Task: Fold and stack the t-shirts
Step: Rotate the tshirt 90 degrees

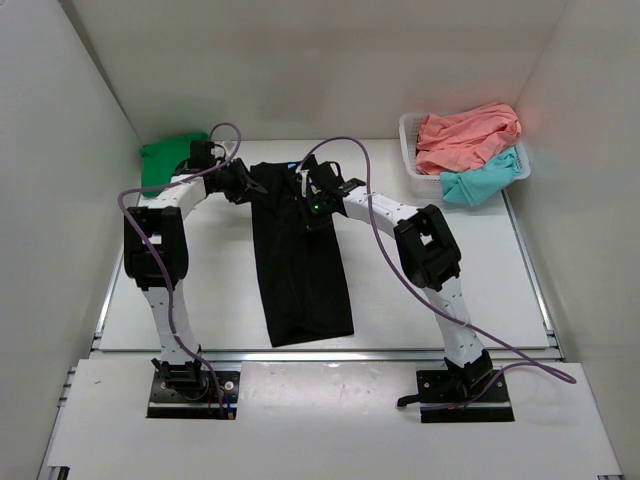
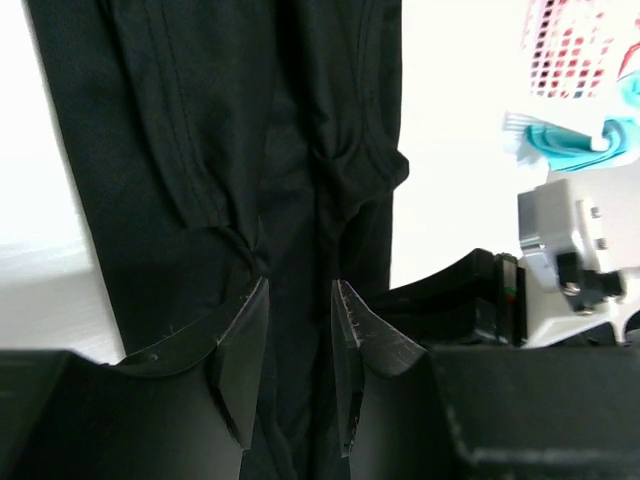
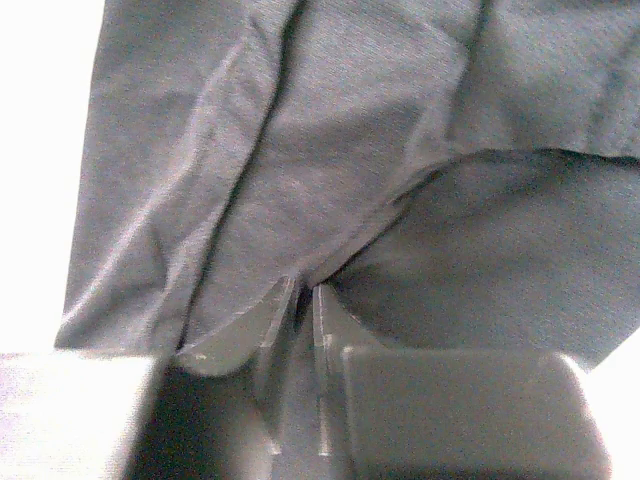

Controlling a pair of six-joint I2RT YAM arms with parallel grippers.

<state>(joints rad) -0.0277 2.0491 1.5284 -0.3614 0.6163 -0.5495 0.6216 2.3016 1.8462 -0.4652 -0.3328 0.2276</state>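
Observation:
The black t-shirt point(image 1: 300, 270) lies as a long narrow strip down the middle of the table. My left gripper point(image 1: 245, 183) and right gripper point(image 1: 308, 195) are both at its far end. In the left wrist view the left gripper point(image 2: 298, 290) is part open and empty above the black t-shirt point(image 2: 200, 130). In the right wrist view the right gripper point(image 3: 303, 290) is pinched nearly closed on a fold of the black t-shirt point(image 3: 330, 150). The green t-shirt point(image 1: 165, 160) lies at the far left. The coral-pink t-shirt point(image 1: 465, 135) and the teal t-shirt point(image 1: 480, 185) are at the far right.
The white plastic basket point(image 1: 408, 130) stands at the far right with the coral-pink shirt in it and the teal one hanging over its near side. White walls enclose the table on three sides. The right arm's wrist point(image 2: 570, 250) shows close by in the left wrist view.

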